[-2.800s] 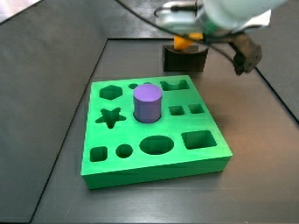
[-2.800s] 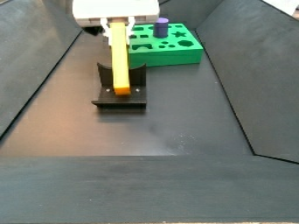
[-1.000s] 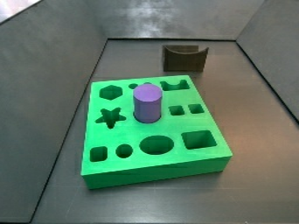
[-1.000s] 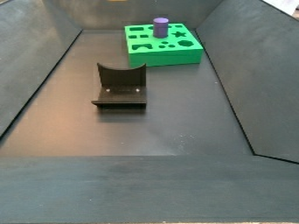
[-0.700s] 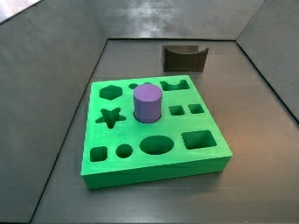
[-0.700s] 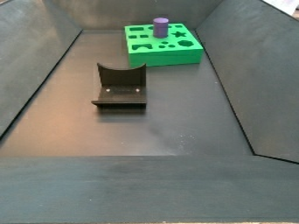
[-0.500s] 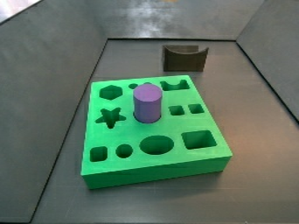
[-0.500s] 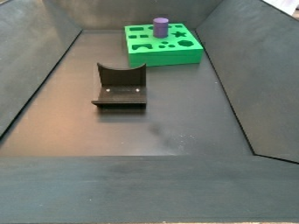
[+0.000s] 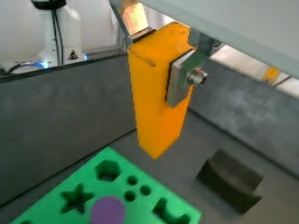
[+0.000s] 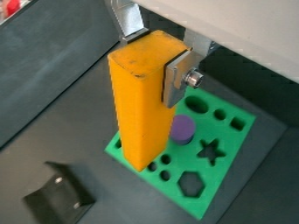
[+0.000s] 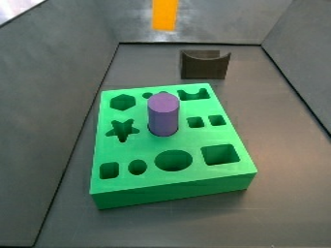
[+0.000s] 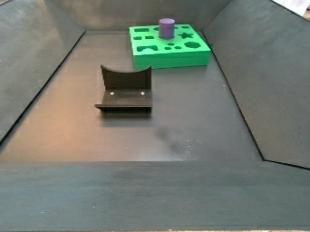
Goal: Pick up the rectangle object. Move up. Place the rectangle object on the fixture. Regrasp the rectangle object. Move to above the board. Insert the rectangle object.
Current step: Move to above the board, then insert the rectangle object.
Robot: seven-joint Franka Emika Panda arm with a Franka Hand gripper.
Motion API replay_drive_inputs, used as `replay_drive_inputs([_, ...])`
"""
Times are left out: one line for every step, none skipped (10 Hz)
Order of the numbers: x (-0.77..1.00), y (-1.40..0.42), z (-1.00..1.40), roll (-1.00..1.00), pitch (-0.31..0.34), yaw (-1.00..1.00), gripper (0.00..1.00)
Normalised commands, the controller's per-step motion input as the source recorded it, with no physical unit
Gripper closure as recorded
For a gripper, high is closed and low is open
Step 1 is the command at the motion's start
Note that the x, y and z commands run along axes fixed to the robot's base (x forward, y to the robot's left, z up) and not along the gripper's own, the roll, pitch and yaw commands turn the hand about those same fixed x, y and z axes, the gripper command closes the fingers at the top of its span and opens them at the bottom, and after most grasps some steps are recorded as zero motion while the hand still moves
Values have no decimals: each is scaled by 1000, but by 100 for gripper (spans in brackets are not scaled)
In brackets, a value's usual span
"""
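- The gripper (image 9: 176,66) is clamped on the rectangle object (image 9: 158,92): in both wrist views a silver finger plate (image 10: 177,77) presses flat against one side of the upright orange block near its top. The opposite finger is partly hidden behind the block, so the grip on that side is a judgement.
- The block hangs high in the air, long axis vertical, touching nothing below it. In a side view only its lower end (image 11: 165,14) shows at the top edge of the picture, above the far part of the floor.
- Below it, the wrist views show the board (image 10: 222,188) to one side and the fixture (image 10: 56,203) to the other, well apart.
- In a side view the fixture (image 12: 123,89) stands nearer and empty; the green board (image 12: 194,56) lies far back.
- A purple cylinder (image 11: 162,114) stands upright in one of the board's holes; the other cut-outs look empty.
- Judging by the end grip and the bare fixture, the pickup, fixture placement and regrasp seem done. Carrying the block above the board seems to be the step in hand, and the insertion is left.
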Motion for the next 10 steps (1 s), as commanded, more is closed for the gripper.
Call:
replay_drive_inputs([-123, -52, 7, -1000, -32, -88, 100])
replay_drive_inputs([-91, 1, 2, -813, -46, -63, 100])
replay_drive_inputs([-76, 33, -1, -503, -54, -21, 100])
replay_drive_inputs([-62, 25, -3, -317, -57, -14, 100])
replay_drive_inputs([-52, 18, 0, -233, -50, -8, 100])
replay_drive_inputs([-29, -23, 0, 0, -1, 0, 100])
replay_drive_inputs([117, -306, -126, 0, -7, 0, 100])
replay_drive_inputs([271, -491, -151, -26, -13, 0, 100])
replay_drive_inputs([377, -566, -111, -43, 0, 0, 100])
replay_drive_inputs([517, -606, -69, -64, 0, -89, 100])
